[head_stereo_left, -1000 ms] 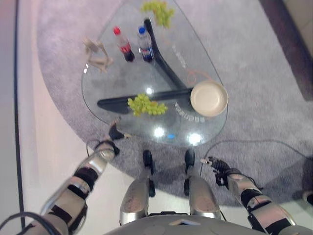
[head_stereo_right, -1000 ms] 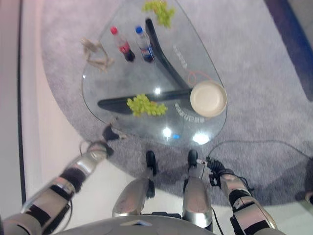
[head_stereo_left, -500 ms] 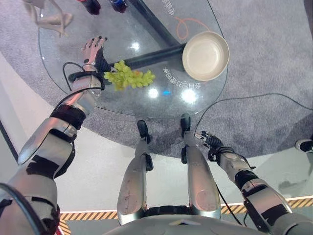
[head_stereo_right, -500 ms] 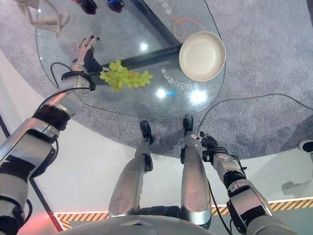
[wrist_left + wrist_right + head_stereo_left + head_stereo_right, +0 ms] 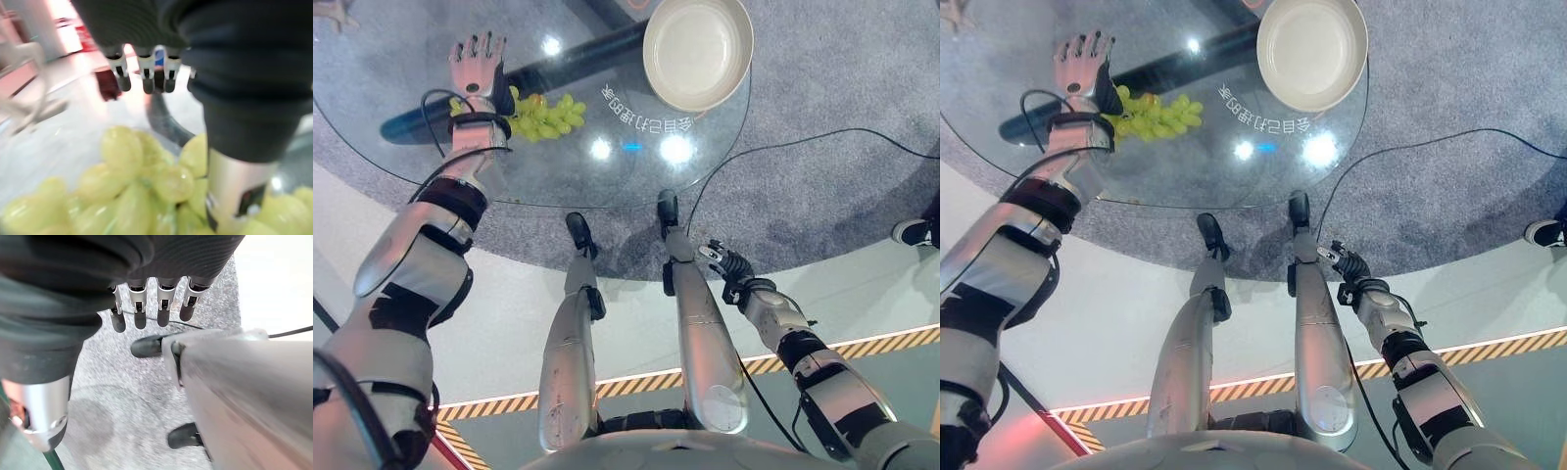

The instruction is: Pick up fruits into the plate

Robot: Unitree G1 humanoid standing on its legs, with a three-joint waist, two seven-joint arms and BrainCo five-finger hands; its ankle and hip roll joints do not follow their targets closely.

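On the glass table (image 5: 401, 157), a bunch of green grapes (image 5: 543, 116) lies near the front edge, above the dark table base that shows through the glass. Just to its left, the left hand (image 5: 475, 67) hovers over the glass with its fingers (image 5: 146, 73) stretched out straight and spread, grasping nothing; its wrist sits right against the bunch, and in the left wrist view the grapes crowd close beneath the thumb and palm. Well apart to the right, close to the table's right edge, stands the cream plate (image 5: 697, 49), round and shallow, holding no fruit. A strip of white lettering (image 5: 641, 116) printed on the glass runs between the grapes and the plate. Below the table, the right hand (image 5: 729, 269) hangs low beside the robot over the grey carpet (image 5: 822, 176), its fingers (image 5: 161, 308) relaxed and holding nothing.
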